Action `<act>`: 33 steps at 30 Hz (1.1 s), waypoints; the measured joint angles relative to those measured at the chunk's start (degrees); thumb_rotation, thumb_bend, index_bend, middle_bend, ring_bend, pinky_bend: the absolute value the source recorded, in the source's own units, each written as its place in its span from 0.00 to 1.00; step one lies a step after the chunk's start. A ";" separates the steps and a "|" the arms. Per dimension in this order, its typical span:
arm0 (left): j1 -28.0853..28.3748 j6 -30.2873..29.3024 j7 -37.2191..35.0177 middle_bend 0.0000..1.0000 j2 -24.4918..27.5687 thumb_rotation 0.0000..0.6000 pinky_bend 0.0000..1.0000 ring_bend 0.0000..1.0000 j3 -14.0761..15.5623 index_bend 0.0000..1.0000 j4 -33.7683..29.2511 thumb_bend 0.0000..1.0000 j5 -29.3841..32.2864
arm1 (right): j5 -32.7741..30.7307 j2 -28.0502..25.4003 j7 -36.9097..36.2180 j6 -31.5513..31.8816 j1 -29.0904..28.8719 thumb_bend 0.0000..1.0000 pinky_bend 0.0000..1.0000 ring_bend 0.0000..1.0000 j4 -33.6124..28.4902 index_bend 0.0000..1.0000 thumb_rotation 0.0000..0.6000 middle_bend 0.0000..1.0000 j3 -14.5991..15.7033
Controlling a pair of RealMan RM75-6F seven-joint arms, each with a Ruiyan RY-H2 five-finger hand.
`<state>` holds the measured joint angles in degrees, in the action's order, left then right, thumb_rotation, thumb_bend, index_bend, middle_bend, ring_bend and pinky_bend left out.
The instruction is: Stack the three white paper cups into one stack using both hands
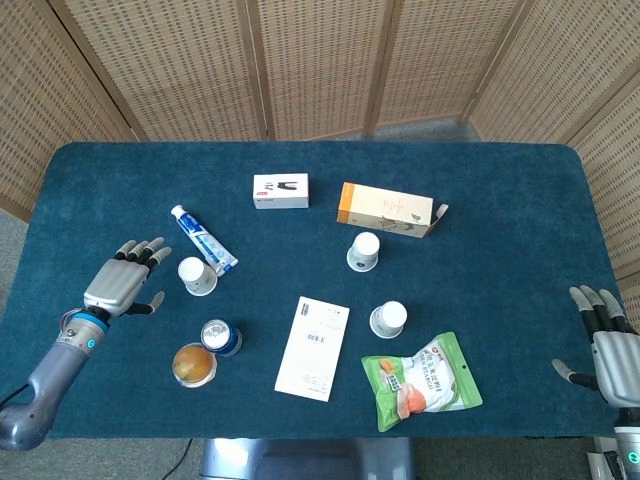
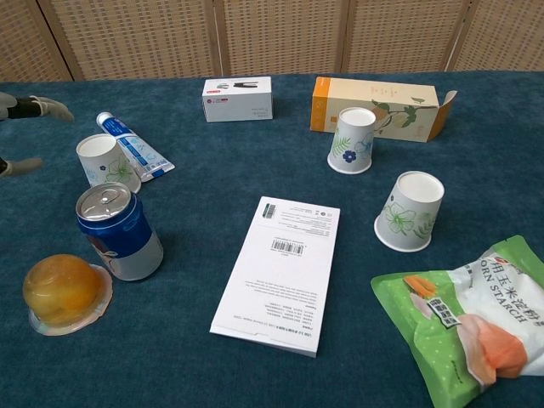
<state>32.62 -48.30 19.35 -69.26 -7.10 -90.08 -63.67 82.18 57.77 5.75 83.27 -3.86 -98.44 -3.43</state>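
Head view: three white paper cups stood apart on the blue table [image 1: 520,200], none stacked yet
Left cup [image 1: 197,276]: upside down, mouth down, touching or just beside the toothpaste tube [image 1: 203,239], above the can [image 1: 220,337]
Middle cup [image 1: 364,252]: upside down, just in front of the orange carton [image 1: 386,209]
Right cup [image 1: 388,319]: upside down, between the white leaflet [image 1: 313,348] and the green snack bag [image 1: 421,380]
Left hand [image 1: 126,282]: fingers spread, holding nothing, near the left cup but not touching
Right hand [image 1: 609,345]: at the table's right edge, fingers apart, empty — well apart from every cup
Handling: the cups looked light and thin-walled, easily crushed or tipped; a soft grip around the side wall, near mid-height, seemed the safest hold
Slip: the paper looked smooth and tapered, so a cup could slide out of a loose grasp
Order: the three inverted cups would likely need no turning before they nest
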 measured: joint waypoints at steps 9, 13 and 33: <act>3.21 1.82 -1.49 0.00 -5.48 0.67 0.11 0.00 -0.16 0.00 5.82 0.49 0.70 | -0.34 -0.83 0.04 0.64 0.70 0.19 0.39 0.00 -1.06 0.00 0.94 0.00 -0.02; 4.33 2.08 -2.64 0.00 -7.51 0.67 0.16 0.00 -0.20 0.00 7.47 0.49 -0.08 | -0.32 -0.98 0.01 1.25 1.05 0.19 0.39 0.00 -1.19 0.00 0.93 0.00 -0.06; 5.93 0.45 -7.12 0.10 -12.52 0.86 0.42 0.17 0.96 0.05 12.06 0.49 -4.50 | -0.23 -0.83 -1.64 2.37 2.49 0.19 0.39 0.00 -0.10 0.00 0.94 0.00 0.05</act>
<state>38.55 -47.85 12.23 -81.78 -6.15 -78.03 -68.17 81.94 56.94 4.11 85.63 -1.38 -98.54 -3.39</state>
